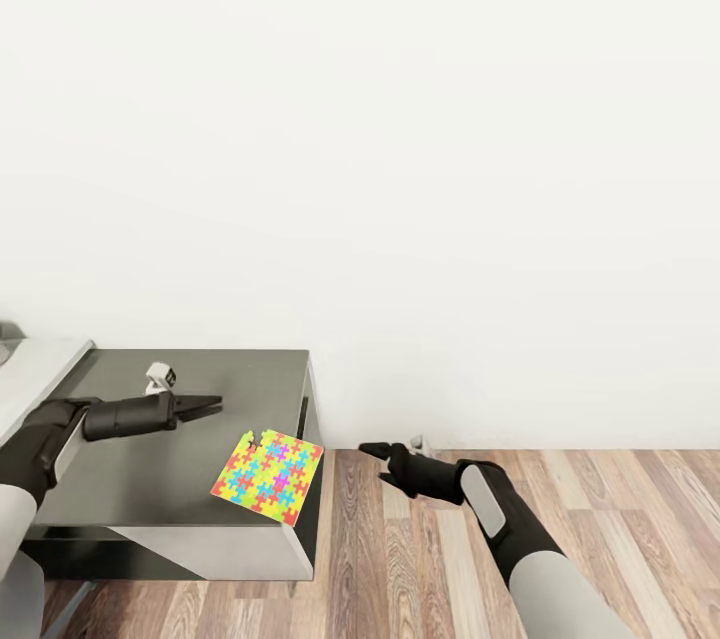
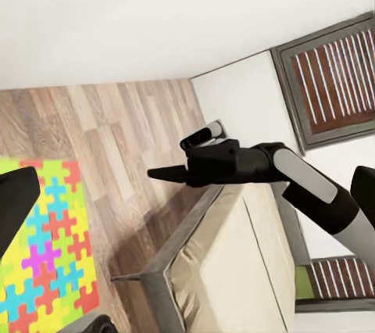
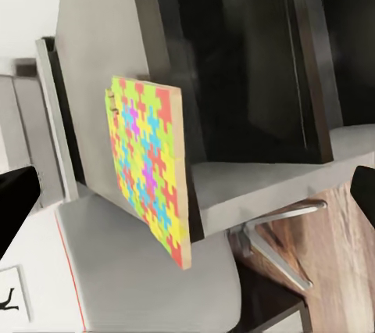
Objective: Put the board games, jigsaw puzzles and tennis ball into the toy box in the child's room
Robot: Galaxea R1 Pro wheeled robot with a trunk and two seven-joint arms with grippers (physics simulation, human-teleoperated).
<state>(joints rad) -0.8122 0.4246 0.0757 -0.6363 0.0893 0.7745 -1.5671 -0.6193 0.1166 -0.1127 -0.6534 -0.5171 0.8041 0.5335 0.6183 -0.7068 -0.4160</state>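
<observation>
A multicoloured jigsaw puzzle (image 1: 268,477) lies flat on the front right corner of the dark table (image 1: 200,369), with part of it over the edge. In the left wrist view the puzzle (image 2: 47,259) lies close below, and the right wrist view has the puzzle (image 3: 148,165) at a steep slant. My left gripper (image 1: 207,407) hovers over the table a little behind and left of the puzzle, open, its fingers (image 2: 16,200) empty. Over the wooden floor to the puzzle's right, my right gripper (image 1: 374,450) points at it, open, with its fingers (image 3: 16,208) far apart. The toy box, board games and tennis ball are out of view.
A white wall (image 1: 400,119) stands behind the table. A light grey surface (image 1: 35,364) adjoins the table at the left. In front of the table sits a grey chair seat (image 3: 141,278) with chrome legs (image 3: 273,243). Wooden floor (image 1: 600,509) lies open to the right.
</observation>
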